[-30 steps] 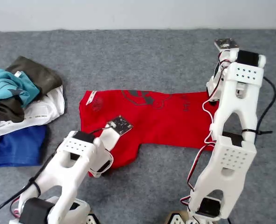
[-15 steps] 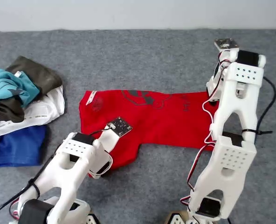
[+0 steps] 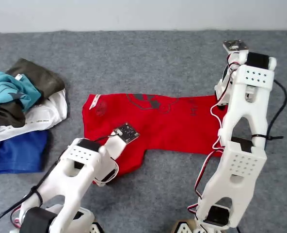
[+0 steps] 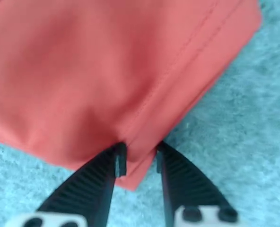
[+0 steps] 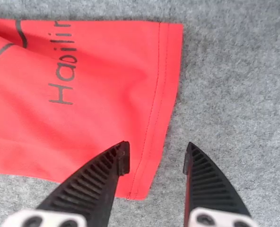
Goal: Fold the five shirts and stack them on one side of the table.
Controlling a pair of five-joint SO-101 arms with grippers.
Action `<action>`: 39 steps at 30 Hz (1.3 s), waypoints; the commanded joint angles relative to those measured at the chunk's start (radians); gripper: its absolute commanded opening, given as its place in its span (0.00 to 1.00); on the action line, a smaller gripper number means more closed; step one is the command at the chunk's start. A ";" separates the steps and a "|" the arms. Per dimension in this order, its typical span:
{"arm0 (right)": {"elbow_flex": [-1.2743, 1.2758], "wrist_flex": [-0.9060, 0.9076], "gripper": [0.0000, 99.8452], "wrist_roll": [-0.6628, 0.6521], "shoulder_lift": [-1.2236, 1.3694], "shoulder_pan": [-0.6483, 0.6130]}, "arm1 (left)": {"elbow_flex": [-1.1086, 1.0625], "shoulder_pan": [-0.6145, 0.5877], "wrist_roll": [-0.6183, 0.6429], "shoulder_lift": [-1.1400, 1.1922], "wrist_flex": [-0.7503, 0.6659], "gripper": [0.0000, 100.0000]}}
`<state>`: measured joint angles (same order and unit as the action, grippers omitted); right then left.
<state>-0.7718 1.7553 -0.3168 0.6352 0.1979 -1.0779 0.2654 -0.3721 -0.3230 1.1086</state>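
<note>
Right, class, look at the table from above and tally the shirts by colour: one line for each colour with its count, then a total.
red shirt: 1
teal shirt: 1
dark olive-brown shirt: 1
white shirt: 1
blue shirt: 1
Total: 5, taking the dark fold under the teal one as part of the dark shirt.

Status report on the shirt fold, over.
Left gripper open, astride near edge of red cloth T-shirt. Right gripper open over its hem corner. Shirt spread on grey carpet; heap of other shirts lies apart.
</note>
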 commanded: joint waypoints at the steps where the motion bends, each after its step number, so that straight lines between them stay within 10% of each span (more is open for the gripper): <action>1: -0.005 0.042 0.19 -0.003 -0.012 -0.012 | -0.025 0.032 0.003 0.003 -0.043 0.11; 27: 0.072 0.042 0.19 -0.002 -0.015 -0.013 | 0.371 0.028 -0.103 0.009 0.126 0.02; 39: 0.287 0.039 0.16 -0.003 -0.196 -0.097 | 0.722 -0.061 -0.135 0.428 0.169 0.02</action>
<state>-0.5201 1.7553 -0.3168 0.5800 0.1089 -0.4841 0.2455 -0.4964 0.0422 1.2421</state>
